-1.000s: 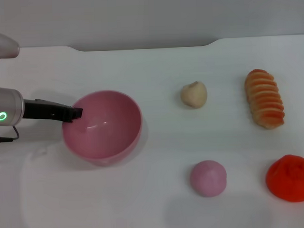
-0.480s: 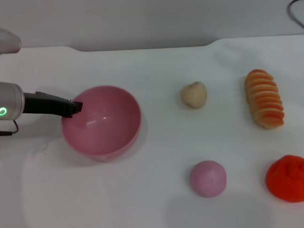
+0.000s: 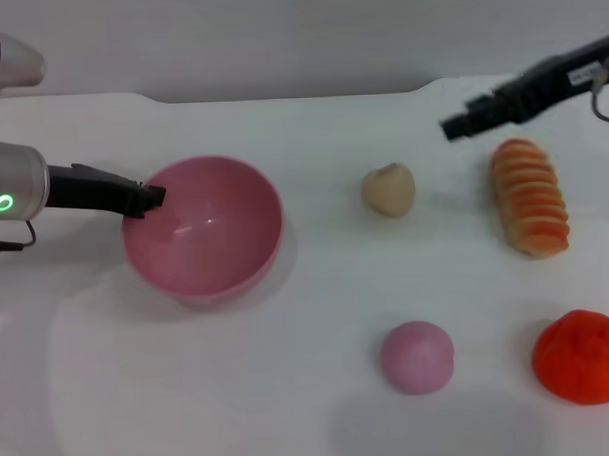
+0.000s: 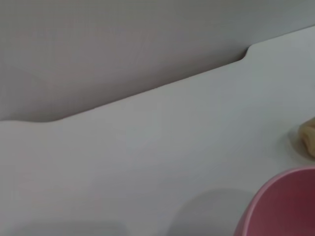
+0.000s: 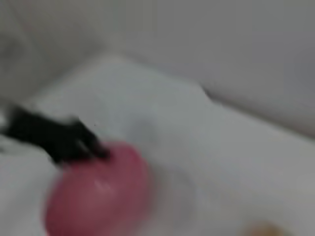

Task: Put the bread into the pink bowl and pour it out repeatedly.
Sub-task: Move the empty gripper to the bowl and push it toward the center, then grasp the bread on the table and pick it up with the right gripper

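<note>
Seen from the head camera: left gripper point(image 3: 148, 198) at the far-left rim of the pink bowl point(image 3: 202, 229), fingers clenched on that rim, bowl held just off the white surface point(image 3: 290, 389). Right gripper point(image 3: 456, 126) poised over the far right of the surface, beside the far end of the bread point(image 3: 529, 196); whether its fingers were released or clenched could not be told. Bread lying on the surface at right, well apart from the bowl. Cream bun point(image 3: 388, 190) between them; pink ball point(image 3: 417, 356) and orange fruit point(image 3: 581, 356) nearer the robot.
</note>
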{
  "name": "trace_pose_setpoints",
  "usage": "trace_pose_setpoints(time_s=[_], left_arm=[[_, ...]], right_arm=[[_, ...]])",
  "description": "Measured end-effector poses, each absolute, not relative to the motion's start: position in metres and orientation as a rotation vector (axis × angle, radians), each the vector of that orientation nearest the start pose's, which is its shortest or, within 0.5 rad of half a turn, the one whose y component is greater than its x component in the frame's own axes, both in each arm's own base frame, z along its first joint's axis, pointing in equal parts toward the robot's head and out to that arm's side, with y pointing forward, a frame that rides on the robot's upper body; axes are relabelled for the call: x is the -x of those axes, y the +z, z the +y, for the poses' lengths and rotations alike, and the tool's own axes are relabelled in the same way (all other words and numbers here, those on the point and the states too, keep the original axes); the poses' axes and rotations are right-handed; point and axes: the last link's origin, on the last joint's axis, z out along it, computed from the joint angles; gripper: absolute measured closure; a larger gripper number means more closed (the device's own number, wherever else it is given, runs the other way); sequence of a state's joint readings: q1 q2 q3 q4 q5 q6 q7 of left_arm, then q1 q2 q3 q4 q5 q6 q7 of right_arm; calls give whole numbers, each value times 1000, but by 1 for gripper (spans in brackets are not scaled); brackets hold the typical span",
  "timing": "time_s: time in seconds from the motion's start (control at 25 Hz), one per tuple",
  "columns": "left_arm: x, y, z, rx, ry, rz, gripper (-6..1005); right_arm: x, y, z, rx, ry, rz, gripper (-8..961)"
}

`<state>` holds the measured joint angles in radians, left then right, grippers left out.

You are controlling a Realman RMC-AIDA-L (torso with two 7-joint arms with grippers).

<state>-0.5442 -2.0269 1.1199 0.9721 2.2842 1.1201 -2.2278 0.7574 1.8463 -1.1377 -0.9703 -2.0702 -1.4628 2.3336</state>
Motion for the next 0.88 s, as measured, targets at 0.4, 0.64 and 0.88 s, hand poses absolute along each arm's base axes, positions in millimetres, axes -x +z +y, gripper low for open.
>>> trace_pose_setpoints(time_s=[0.4, 0.64, 0.88], left_arm=[[248, 20, 402, 2416, -50, -989, 950], [242, 19, 405, 2427, -52, -967, 950], [239, 19, 407, 2437, -49, -944, 950]], right_arm=[[-189, 89, 435, 2333, -430, 1051, 439], [-204, 70, 438, 2172, -476, 1049, 443], [-214, 44, 433, 2120, -416, 1071, 446]])
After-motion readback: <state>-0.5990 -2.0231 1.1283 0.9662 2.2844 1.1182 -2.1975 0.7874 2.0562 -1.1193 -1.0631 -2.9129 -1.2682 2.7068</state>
